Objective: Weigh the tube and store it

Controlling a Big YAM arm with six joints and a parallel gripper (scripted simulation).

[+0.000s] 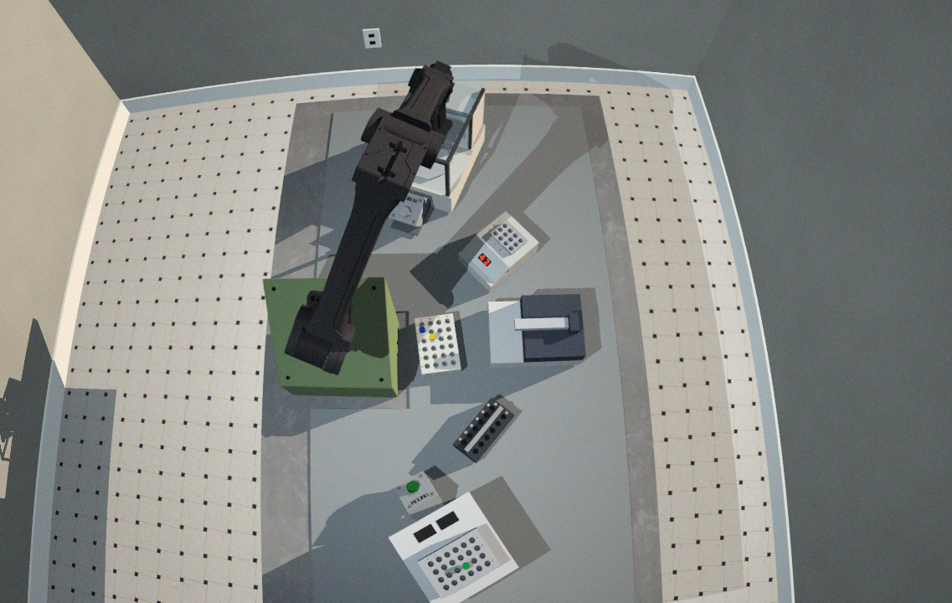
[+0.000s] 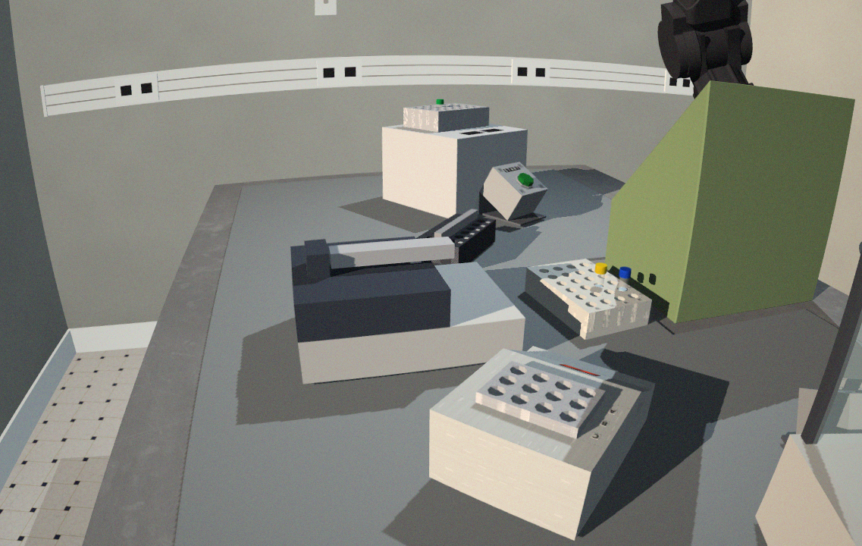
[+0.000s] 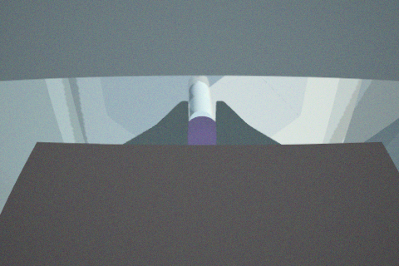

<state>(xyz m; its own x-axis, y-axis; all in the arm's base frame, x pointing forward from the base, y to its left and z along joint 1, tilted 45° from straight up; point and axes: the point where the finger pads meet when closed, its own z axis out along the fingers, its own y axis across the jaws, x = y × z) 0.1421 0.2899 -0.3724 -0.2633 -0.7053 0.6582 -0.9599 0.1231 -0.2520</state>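
In the wrist view my gripper is shut on tube A, a clear tube with a violet cap, which points away from the camera. Pale glass panes of the balance and a broad grey band lie beyond it. In the top view my arm reaches from the green base over the balance BAL and covers most of its glass box; the fingers and the pan are hidden there. The dry block DB stands right of the balance with its bores empty; it also shows in the exterior view.
The tube rack RK holds a blue-capped and a yellow-capped tube, beside the green base. The spectrophotometer, the magnet block and the mixer with its tilted control box stand further along the mat.
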